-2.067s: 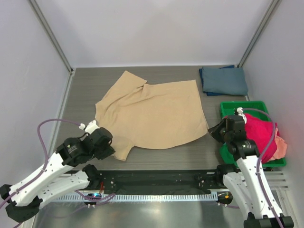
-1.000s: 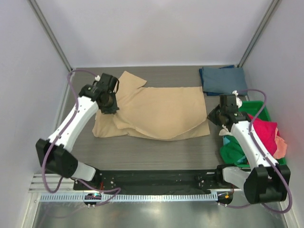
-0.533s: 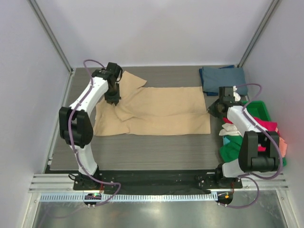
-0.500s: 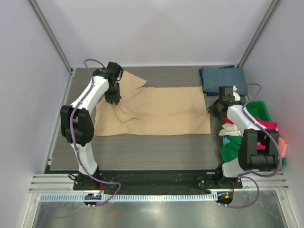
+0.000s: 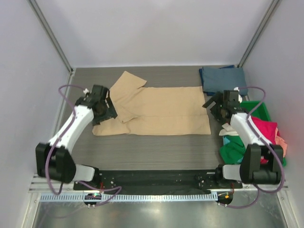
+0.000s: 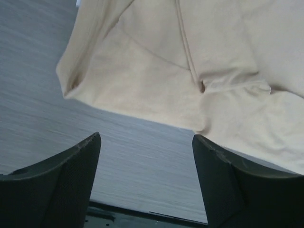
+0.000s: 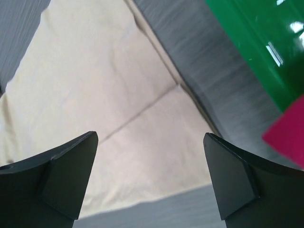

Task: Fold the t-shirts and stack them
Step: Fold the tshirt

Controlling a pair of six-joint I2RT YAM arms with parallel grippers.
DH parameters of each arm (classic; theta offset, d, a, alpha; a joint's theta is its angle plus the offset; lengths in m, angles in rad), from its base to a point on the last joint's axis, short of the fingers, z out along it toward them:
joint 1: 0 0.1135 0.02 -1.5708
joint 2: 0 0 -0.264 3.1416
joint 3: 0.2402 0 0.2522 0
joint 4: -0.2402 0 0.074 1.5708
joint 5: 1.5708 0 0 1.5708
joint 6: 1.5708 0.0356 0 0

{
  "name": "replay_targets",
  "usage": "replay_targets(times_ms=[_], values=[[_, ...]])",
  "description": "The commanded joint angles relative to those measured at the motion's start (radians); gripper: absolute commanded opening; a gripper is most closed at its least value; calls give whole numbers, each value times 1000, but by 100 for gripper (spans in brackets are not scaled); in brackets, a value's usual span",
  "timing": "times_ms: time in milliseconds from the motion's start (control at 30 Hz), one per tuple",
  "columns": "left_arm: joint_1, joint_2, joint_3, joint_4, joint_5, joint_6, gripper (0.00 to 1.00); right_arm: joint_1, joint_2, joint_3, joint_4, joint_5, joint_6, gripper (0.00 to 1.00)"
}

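Left pincer (image 6: 146, 142) and right pincer (image 7: 151, 142) hang released beside the tan t-shirt (image 5: 161, 111), whose rumpled left end may skew folding.

No text, label, brand, number or sign can be read in any of the views.
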Motion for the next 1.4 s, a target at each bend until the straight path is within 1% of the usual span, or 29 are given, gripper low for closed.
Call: replay_targets(times_ms=[0,33,100,267,333,433,567,700,867,900,933,967,1033,1067,1100,1133,1167,1200,1233,1300,1367], values=[[8,-189,-250,216,27,-188,82,-2,-109,-108,7,-109,-15,100],[10,-227,-298,245,15,-217,87,-2,-135,-152,9,-144,-27,100],[13,-324,-416,294,-7,-278,93,-2,-156,-189,9,-170,-36,100],[54,-384,-530,316,-19,-356,95,-2,-203,-292,16,-204,-38,100],[83,-405,-574,321,-13,-369,94,-2,-197,-321,35,-222,-32,100],[100,-439,-623,383,-5,-372,93,-2,-150,-341,70,-259,-23,100],[100,-422,-627,388,-38,-375,93,-5,-82,-352,114,-261,-21,99],[109,-407,-636,419,-110,-375,93,-13,-19,-356,163,-244,-18,100],[172,-320,-643,494,-101,-358,90,-39,28,-337,183,-222,-35,98],[188,-298,-645,509,-88,-354,88,-45,36,-333,193,-221,-35,97],[215,-281,-642,537,-76,-352,87,-51,41,-333,202,-225,-35,93],[218,-263,-643,551,-53,-354,86,-54,51,-333,208,-227,-37,89],[264,-208,-636,586,-36,-354,81,-55,61,-333,222,-227,-33,79],[272,-189,-633,598,-16,-352,77,-56,64,-333,223,-224,-33,68],[278,-177,-630,612,-6,-351,65,-56,62,-336,228,-224,-32,60],[290,-151,-622,633,2,-351,58,-56,59,-343,228,-222,-32,41],[294,-140,-616,641,7,-346,51,-56,55,-344,228,-219,-32,33],[295,-130,-607,649,13,-337,32,-55,41,-353,228,-218,-32,26],[297,-117,-585,650,13,-331,20,-56,32,-356,228,-219,-30,13],[303,-119,-562,641,15,-320,0,-56,3,-355,213,-225,-27,6],[307,-160,-527,603,15,-321,0,-56,-19,-338,188,-227,-29,2]])
